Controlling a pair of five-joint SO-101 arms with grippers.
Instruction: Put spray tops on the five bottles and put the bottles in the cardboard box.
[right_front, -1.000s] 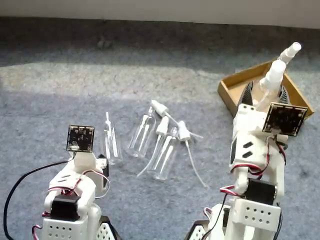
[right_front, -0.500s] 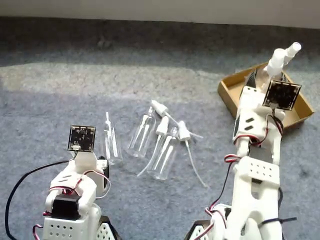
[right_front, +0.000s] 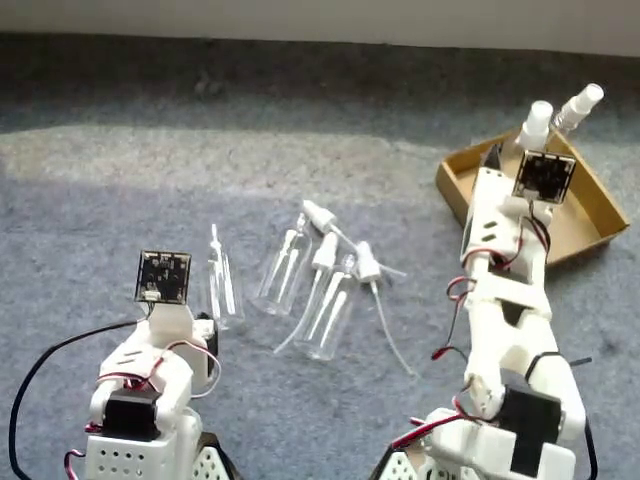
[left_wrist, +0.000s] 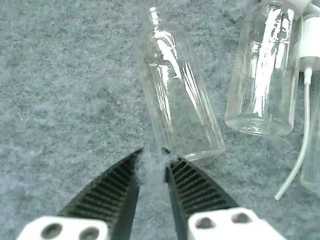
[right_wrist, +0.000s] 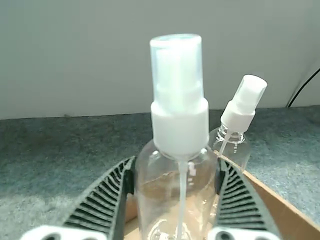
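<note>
**High view:** On a grey carpeted table (right_front: 120, 180), the right arm (right_front: 505, 270) stretches to an open brown cardboard box (right_front: 455, 185) at the far right. A clear plastic bottle with a white spray top (right_front: 536, 120) stands upright over the box at the arm's tip. A second capped bottle (right_front: 578, 104) stands beside it at the box's far end. Mid-table, three uncapped clear bottles (right_front: 283, 268) lie on their sides among loose white spray tops (right_front: 368, 262) with long thin tubes. The left arm (right_front: 150, 370) sits near the leftmost one.

**Left wrist view:** The left gripper (left_wrist: 152, 162) has its black ribbed jaws only slightly apart, holding nothing. Its tips are just short of the base of the leftmost uncapped bottle (left_wrist: 177, 105).

**Right wrist view:** The right gripper (right_wrist: 175, 172) is clamped around the body of the upright capped bottle. The second capped bottle stands just behind it, above the box's edge.
</note>
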